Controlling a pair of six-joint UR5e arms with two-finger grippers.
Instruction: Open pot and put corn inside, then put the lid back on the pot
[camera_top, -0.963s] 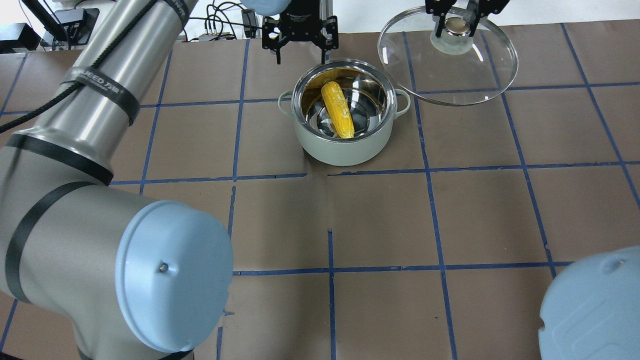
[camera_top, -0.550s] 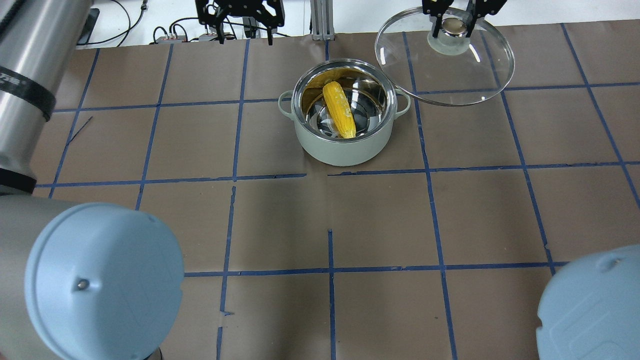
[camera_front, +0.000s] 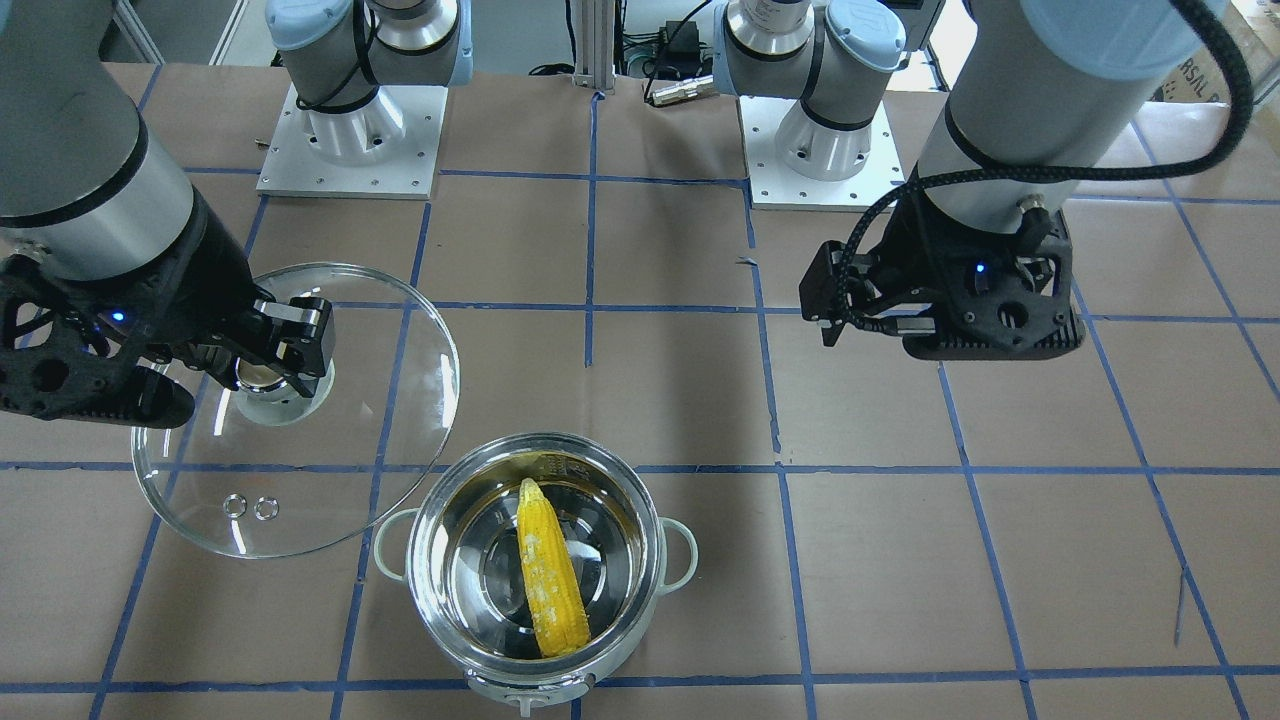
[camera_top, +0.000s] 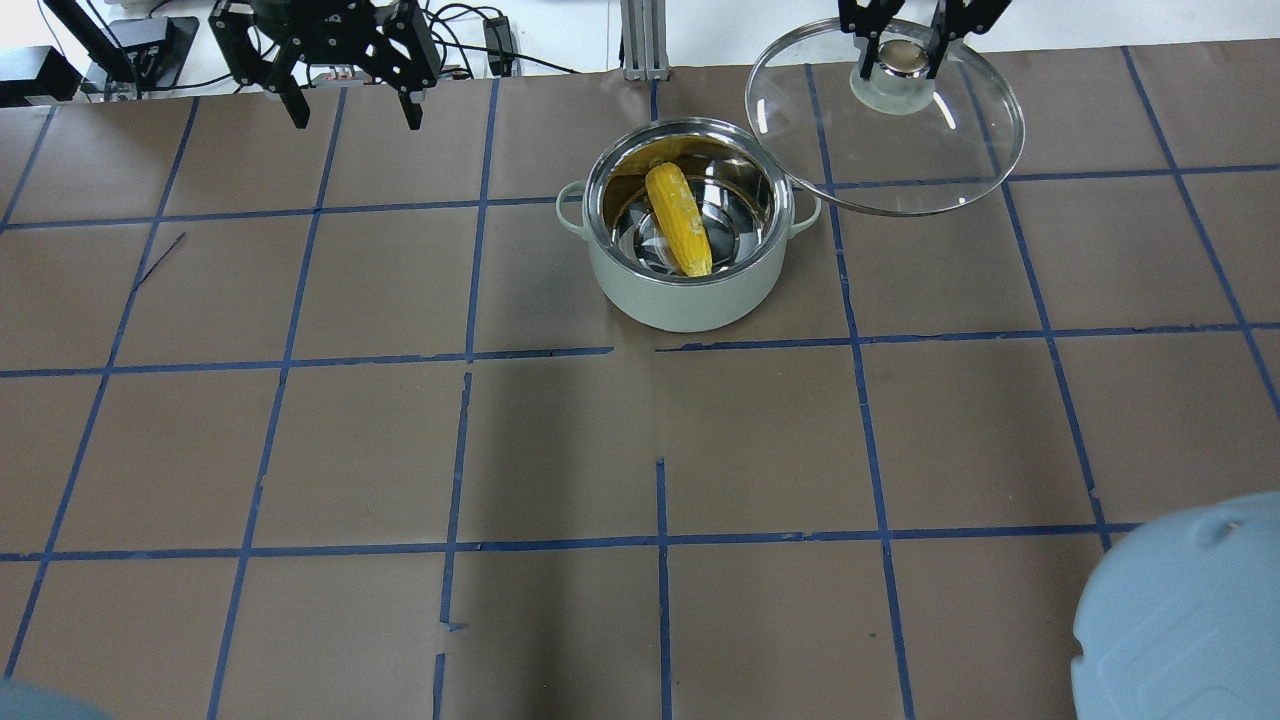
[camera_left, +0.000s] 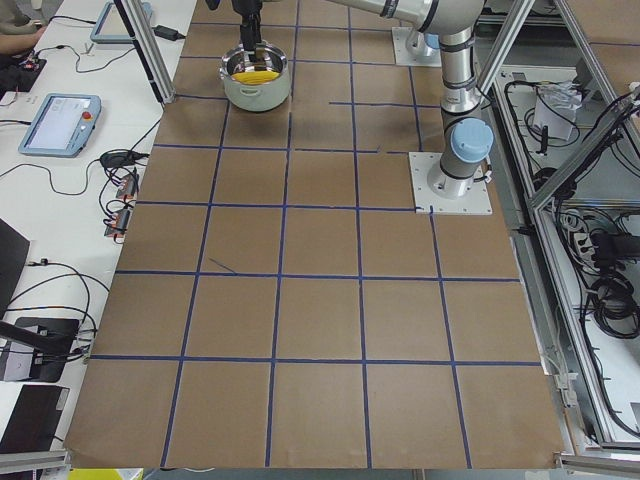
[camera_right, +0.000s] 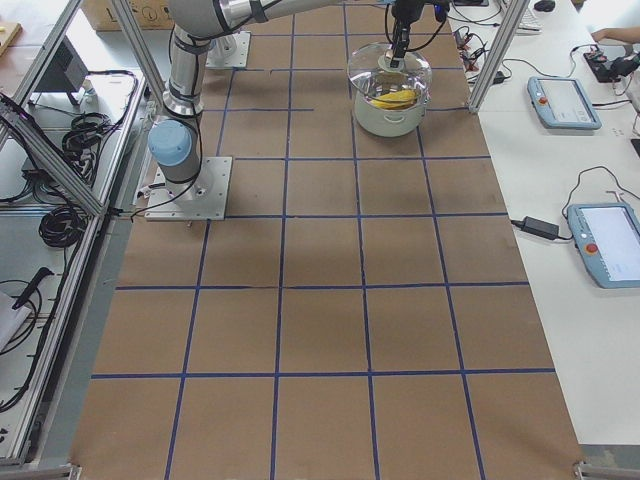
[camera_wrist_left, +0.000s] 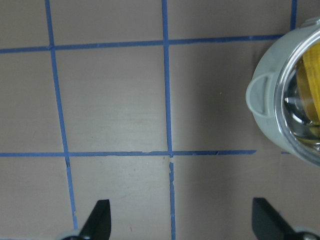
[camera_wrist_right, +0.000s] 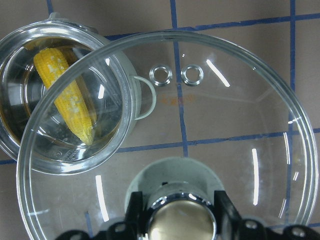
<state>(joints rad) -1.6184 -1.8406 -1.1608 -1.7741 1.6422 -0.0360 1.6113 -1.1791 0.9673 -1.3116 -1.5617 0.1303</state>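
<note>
The pot (camera_top: 680, 300) stands uncovered at the table's far middle, with the corn (camera_top: 680, 220) lying slanted inside it; the corn also shows in the front view (camera_front: 550, 580). My right gripper (camera_top: 905, 55) is shut on the knob of the glass lid (camera_top: 930, 150) and holds it in the air to the right of the pot. In the right wrist view the lid (camera_wrist_right: 240, 125) overlaps the pot (camera_wrist_right: 127, 107), and the corn (camera_wrist_right: 67, 100) shows through the glass. My left gripper (camera_top: 355, 120) is open and empty at the far left, well away from the pot.
The table is brown with a blue tape grid. Cables and a metal rail (camera_top: 640, 35) run along the far edge. My right arm's blue elbow cap (camera_top: 1180, 610) fills the near right corner. Both arm bases (camera_front: 350, 140) stand on plates on the robot's side.
My left gripper has drawn away from just behind the pot to the far left, and its arm has left the overhead view. The lid has shifted slightly towards the pot.
</note>
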